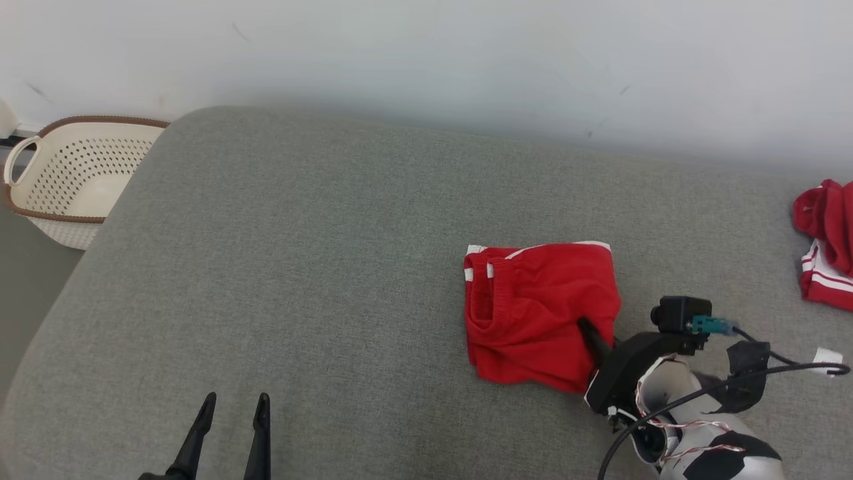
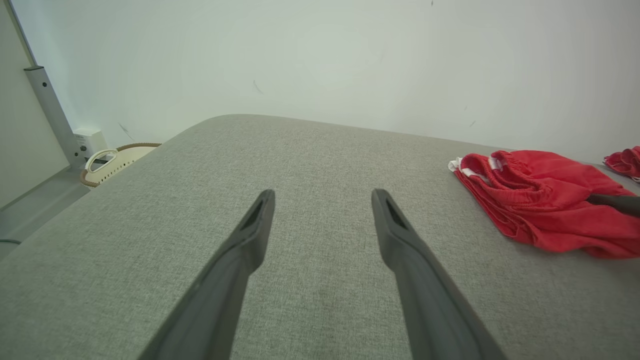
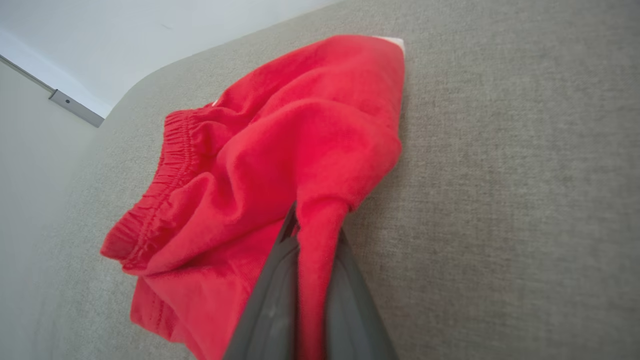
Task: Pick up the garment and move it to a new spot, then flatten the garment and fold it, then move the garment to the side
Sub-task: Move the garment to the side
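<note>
The garment [image 1: 533,310] is a pair of red shorts with white trim, lying folded on the grey cushion [image 1: 300,267] right of centre. My right gripper [image 1: 590,333] reaches in from the lower right and is shut on the garment's right edge. In the right wrist view a fold of the red garment [image 3: 280,150] is pinched between the two dark fingers [image 3: 272,300]. My left gripper [image 1: 234,403] stands open at the lower left, over bare cushion. In the left wrist view the left gripper [image 2: 322,200] holds nothing, and the garment [image 2: 545,200] lies to its right.
A cream perforated basket [image 1: 73,177] with a brown rim stands on the floor past the cushion's left edge. Another red and white garment [image 1: 826,247] lies at the far right edge. A pale wall [image 1: 466,60] runs behind the cushion.
</note>
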Motion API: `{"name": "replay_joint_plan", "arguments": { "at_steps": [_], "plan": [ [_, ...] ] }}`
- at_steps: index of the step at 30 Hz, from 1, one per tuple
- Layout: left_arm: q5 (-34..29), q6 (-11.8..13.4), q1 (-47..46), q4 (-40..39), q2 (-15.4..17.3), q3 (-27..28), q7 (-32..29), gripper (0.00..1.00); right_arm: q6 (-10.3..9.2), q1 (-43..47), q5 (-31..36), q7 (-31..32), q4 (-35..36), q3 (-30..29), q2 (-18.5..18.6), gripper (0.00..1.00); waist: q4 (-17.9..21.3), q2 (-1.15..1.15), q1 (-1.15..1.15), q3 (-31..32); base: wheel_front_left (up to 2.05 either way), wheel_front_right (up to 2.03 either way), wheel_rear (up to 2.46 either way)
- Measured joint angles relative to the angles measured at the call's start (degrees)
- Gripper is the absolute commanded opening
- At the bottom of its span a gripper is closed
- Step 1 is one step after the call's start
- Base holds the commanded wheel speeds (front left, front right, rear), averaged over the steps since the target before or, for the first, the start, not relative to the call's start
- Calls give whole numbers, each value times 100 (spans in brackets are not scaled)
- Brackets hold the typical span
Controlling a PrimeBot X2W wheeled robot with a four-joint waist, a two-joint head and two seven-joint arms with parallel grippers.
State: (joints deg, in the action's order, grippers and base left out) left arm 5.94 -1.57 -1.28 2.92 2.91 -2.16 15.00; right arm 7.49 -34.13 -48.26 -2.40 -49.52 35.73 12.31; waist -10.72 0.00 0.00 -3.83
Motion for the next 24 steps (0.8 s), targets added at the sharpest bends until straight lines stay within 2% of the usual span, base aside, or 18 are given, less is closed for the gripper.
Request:
{"name": "replay_joint_plan", "arguments": {
  "at_steps": [12,17,24],
  "plan": [
    [-54,58,-25,-187,0,82,1,100,0,-970,702,-34,121,632,940,0,430,0,0,-138,0,0,0],
    [-114,9,-182,-294,0,116,1,100,0,-1463,901,155,255,912,1371,0,605,0,1,-388,0,0,0],
    [-177,-19,-419,-597,40,300,0,100,0,-2176,949,339,393,1016,1950,0,831,0,1,-870,0,0,0]
  ]
}}
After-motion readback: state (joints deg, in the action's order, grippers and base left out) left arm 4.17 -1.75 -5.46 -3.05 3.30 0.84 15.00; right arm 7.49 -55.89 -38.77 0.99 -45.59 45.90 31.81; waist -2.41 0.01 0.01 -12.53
